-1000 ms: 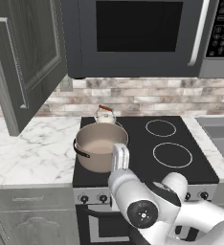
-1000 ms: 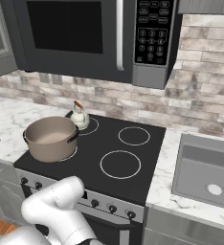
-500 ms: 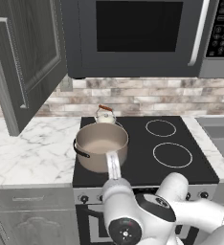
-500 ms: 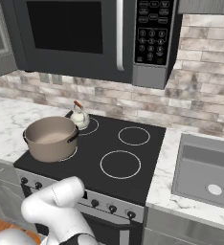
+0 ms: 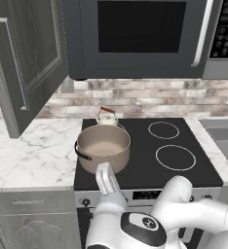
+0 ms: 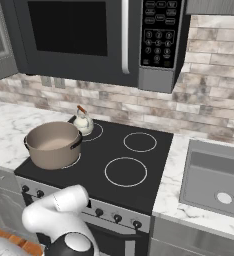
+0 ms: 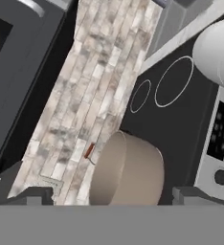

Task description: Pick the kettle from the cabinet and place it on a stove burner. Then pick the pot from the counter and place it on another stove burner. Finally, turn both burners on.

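The cream kettle (image 5: 106,117) (image 6: 83,123) stands on the back left burner of the black stove (image 5: 140,146). In front of it the taupe pot (image 5: 104,146) (image 6: 54,144) sits on the front left burner. The two right burners (image 5: 175,157) (image 6: 125,171) are bare. My gripper (image 7: 113,195) hangs low at the stove's front edge, just in front of the pot, open and holding nothing. One pale finger (image 5: 105,178) rises toward the pot's near wall. In the hand view the pot (image 7: 128,170) lies between the fingertips, with the kettle's reddish handle bar (image 7: 89,151) behind it.
The cabinet door (image 5: 23,58) stands open at the left, above the marble counter (image 5: 33,155). A black microwave (image 5: 135,34) hangs over the stove. Knobs (image 6: 118,218) line the stove's front panel, one (image 7: 222,177) near my right fingertip. A sink (image 6: 219,175) lies to the right.
My arm has sunk lower and swung a little left in front of the stove, its hand still pointing at the pot. Kettle and pot have not moved.
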Tool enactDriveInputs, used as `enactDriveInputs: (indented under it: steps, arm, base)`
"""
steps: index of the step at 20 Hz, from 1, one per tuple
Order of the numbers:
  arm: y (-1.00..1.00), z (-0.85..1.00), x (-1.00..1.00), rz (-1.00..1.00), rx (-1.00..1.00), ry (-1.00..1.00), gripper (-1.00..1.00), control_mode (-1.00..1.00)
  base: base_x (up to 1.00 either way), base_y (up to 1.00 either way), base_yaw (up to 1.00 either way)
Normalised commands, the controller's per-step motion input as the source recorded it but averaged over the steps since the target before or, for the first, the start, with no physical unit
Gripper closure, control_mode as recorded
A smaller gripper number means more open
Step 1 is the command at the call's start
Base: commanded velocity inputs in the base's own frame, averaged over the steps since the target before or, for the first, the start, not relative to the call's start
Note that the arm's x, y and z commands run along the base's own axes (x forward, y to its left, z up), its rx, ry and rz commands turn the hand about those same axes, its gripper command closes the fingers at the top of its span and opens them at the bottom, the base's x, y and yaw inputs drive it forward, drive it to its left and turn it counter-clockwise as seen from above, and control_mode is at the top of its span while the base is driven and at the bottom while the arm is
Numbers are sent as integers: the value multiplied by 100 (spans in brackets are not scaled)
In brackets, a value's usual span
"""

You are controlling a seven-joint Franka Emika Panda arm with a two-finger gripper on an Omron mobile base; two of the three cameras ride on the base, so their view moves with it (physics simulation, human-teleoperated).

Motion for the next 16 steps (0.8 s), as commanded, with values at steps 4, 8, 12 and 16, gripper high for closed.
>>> enactDriveInputs:
  steps: [4,8,12,16]
  arm:
    - [-2,0,-16,0,-32,-3,-100,-100]
    - [-15,-1,-12,0,-28,-1,-100,-100]
    - [-26,-3,-8,0,-24,0,-100,-100]
    - [-28,-3,-1,0,-23,0,-100,-100]
  base:
    - [0,0,0]
    - [0,0,0]
    - [0,0,0]
    - [0,0,0]
